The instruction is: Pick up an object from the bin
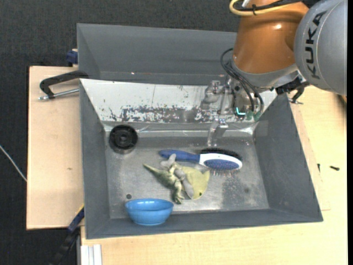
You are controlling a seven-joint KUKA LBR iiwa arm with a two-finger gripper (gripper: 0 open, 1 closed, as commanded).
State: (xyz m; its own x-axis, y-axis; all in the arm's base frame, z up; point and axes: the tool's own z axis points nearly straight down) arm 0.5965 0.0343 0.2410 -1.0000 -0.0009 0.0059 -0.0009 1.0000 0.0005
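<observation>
My gripper (216,136) hangs in the back right part of the bin, just above and behind a blue-handled brush (212,160) with a white-rimmed head that lies flat across the bin's middle. The gripper's tip ends a little short of the brush head, and nothing shows in its grasp. A green and grey toy dinosaur (172,176) lies left of and in front of the brush, resting partly on a flat yellow piece (198,182).
A black round cap (122,137) sits at the back left of the bin floor. A blue bowl (149,211) lies against the front wall. The arm's orange cover and cables rise over the bin's right rear corner.
</observation>
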